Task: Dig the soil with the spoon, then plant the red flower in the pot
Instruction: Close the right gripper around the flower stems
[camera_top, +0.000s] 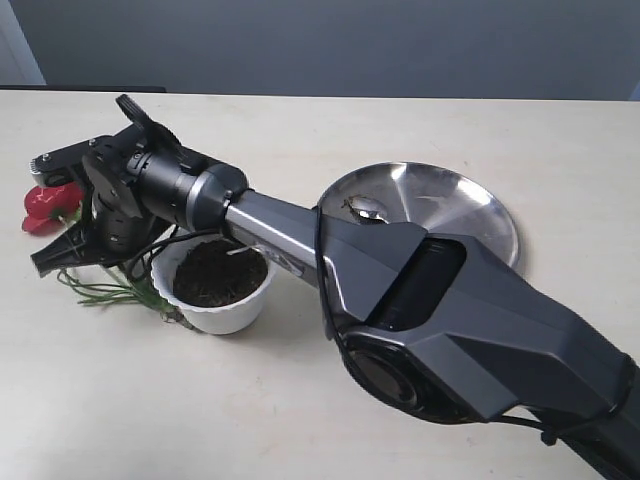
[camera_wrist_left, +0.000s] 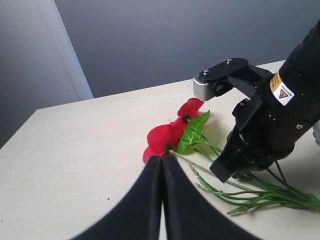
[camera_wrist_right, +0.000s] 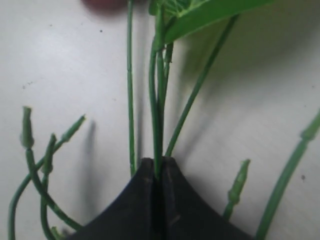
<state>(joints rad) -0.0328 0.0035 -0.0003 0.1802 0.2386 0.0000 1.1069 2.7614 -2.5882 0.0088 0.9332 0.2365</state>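
Right gripper (camera_wrist_right: 157, 172) is pinching the stems of the red flower (camera_top: 50, 205), which lies on the table left of the pot (camera_top: 215, 280); left gripper (camera_wrist_left: 161, 165) is pressed together, empty. Planting step seems started. Next: lift, bring stems over the soil (camera_top: 218, 272). The spoon (camera_top: 365, 210) rests in the steel plate (camera_top: 470, 205).

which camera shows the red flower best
The left wrist view: the flower shows blooms, leaf and stems lying on the table. The exterior view shows only one bloom behind the arm; the right wrist view shows just stems in the jaws.
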